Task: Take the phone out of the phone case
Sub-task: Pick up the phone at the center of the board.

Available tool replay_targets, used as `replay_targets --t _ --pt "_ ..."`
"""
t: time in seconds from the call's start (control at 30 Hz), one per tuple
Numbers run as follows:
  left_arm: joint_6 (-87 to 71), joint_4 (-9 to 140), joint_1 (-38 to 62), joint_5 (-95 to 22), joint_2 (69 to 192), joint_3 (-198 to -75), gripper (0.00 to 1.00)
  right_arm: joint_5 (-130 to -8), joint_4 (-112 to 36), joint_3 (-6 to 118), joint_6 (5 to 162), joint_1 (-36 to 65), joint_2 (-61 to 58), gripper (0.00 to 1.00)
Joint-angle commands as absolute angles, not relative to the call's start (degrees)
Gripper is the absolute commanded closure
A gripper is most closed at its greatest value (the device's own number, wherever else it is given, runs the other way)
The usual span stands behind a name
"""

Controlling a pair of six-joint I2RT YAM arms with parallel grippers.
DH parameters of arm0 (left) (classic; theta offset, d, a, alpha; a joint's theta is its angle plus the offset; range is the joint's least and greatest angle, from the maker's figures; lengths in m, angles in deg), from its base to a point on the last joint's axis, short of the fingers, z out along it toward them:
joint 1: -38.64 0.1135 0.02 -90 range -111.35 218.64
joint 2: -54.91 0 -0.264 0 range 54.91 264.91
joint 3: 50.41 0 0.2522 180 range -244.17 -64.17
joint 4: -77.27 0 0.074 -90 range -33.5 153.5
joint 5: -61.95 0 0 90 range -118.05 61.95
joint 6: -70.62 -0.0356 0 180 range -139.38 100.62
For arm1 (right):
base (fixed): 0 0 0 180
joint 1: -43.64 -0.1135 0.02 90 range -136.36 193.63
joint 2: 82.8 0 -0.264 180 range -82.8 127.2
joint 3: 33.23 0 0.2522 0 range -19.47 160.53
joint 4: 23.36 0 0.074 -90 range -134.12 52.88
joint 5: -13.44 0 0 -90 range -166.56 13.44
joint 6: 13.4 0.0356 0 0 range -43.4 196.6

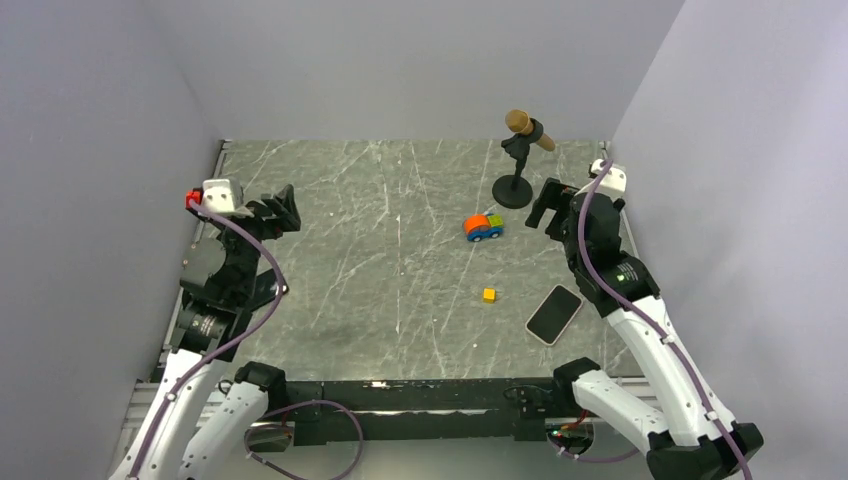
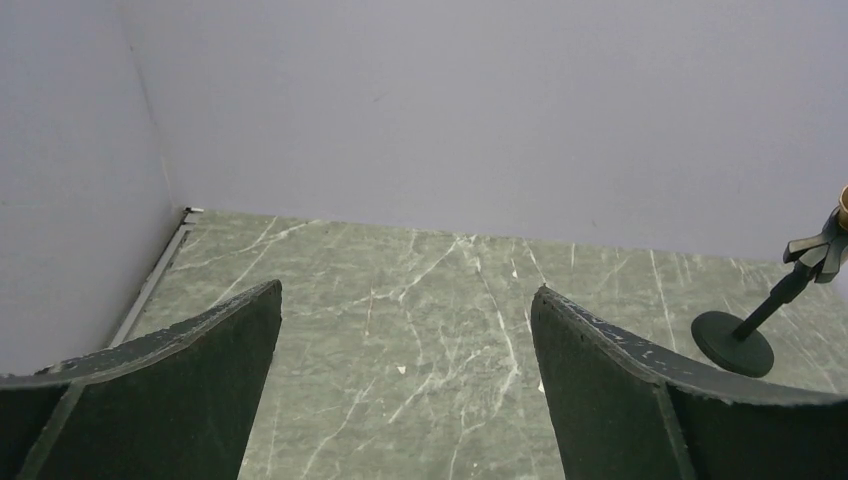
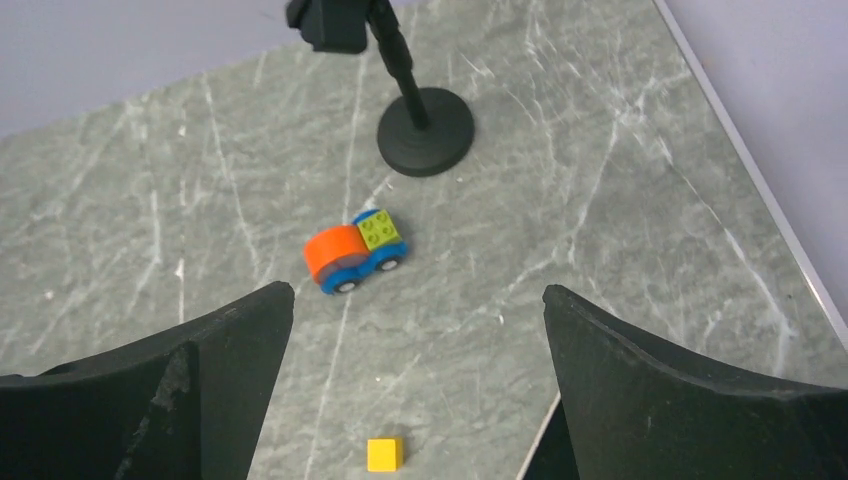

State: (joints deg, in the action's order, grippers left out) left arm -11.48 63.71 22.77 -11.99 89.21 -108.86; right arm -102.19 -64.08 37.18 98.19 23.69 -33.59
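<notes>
The phone [image 1: 554, 314] lies flat and screen up near the table's front right, a thin pale rim of phone case around its dark face. Only its corner [image 3: 545, 466] shows in the right wrist view, low down beside my right finger. My right gripper [image 1: 547, 207] hangs open above the table, behind the phone and close to the stand, with nothing between its fingers [image 3: 418, 290]. At the left edge of the table my left gripper [image 1: 283, 212] is open and empty too, over bare tabletop [image 2: 408, 290].
A black stand with a brown-headed microphone [image 1: 520, 160] rises at the back right. A toy car in orange, blue and green [image 1: 483, 227] sits mid-table, with a small yellow cube [image 1: 488, 295] nearer the front. Grey walls enclose the table on three sides.
</notes>
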Motion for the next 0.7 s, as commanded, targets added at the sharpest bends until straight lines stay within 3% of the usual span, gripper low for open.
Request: replay_targets --t 0.0,0.37,0.67 --pt "-11.9 63.6 22.0 -12.3 89.8 -111.5 0.02 -107.9 -69.7 40.9 100.9 23.5 -31.7 0.00" --pt "-10.7 57.3 21.7 -17.6 96.4 -116.1 0.02 -111.4 -79.4 38.8 110.0 23.5 -25.7 0.00" --pt "-9.4 55.6 21.2 -23.9 101.1 -117.6 0.02 -96.6 -80.9 33.9 115.5 34.3 -20.3 0.00"
